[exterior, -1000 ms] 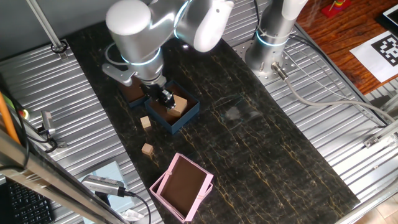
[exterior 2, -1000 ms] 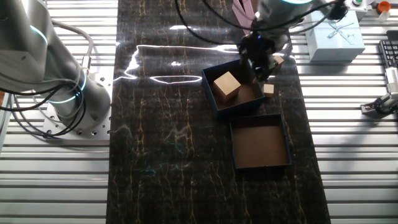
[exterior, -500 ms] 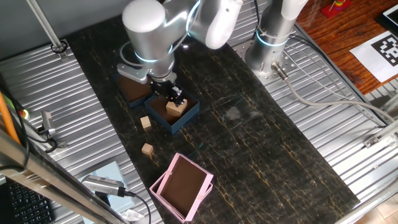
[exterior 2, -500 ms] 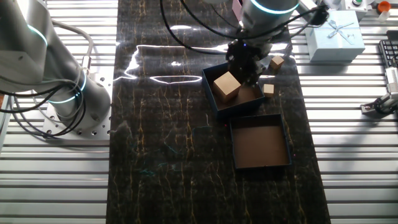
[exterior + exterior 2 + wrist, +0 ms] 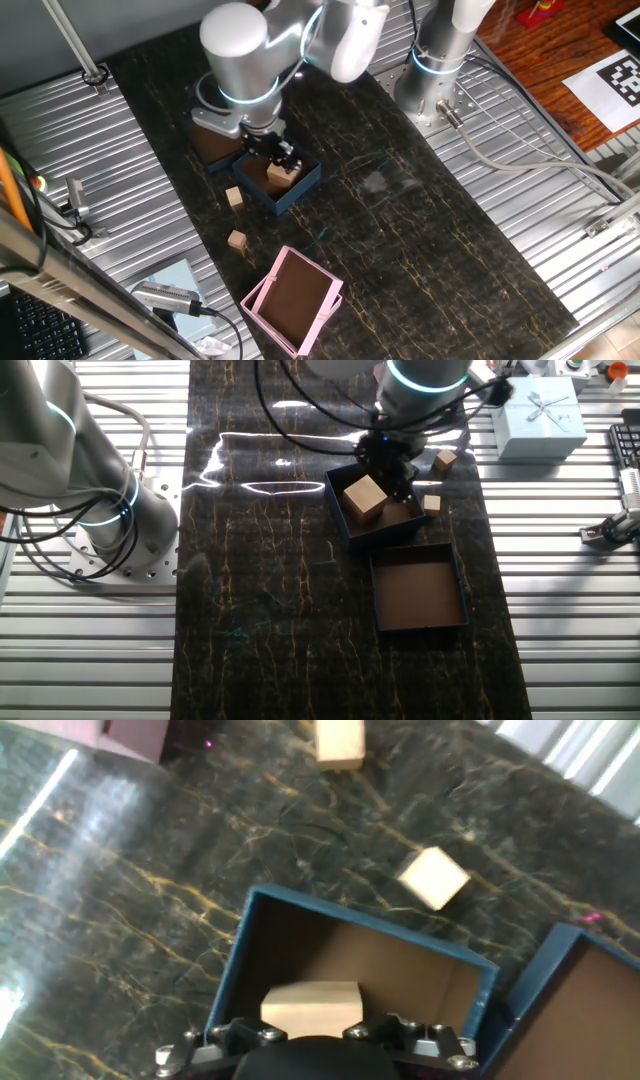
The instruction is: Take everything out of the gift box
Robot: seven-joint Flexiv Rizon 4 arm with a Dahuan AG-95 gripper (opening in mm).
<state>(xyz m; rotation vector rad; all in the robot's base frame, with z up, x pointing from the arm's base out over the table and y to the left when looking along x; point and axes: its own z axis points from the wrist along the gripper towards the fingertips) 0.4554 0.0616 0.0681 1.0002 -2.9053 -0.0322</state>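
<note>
The navy gift box (image 5: 300, 187) stands on the dark table, with the larger wooden chunk (image 5: 284, 173) inside it. My gripper (image 5: 282, 154) hangs just above the box, over the chunk, open and empty. In the other fixed view the gripper (image 5: 396, 464) is over the box's (image 5: 346, 530) far side, beside the chunk (image 5: 365, 498). In the hand view the chunk (image 5: 312, 1006) lies in the box (image 5: 243, 952) right below the hand. Two small cubes (image 5: 234, 196) (image 5: 237, 239) lie on the table outside the box.
The shallow dark blue lid (image 5: 212, 146) lies behind the box, close to its wall. An open pink box (image 5: 293, 298) sits near the front edge. A white gift box (image 5: 540, 415) stands off the mat. The second arm's base (image 5: 437, 70) stands at the back.
My gripper has moved from the box's edge near the small cubes to over the box, and now hangs above the chunk. The blocks and boxes have not moved.
</note>
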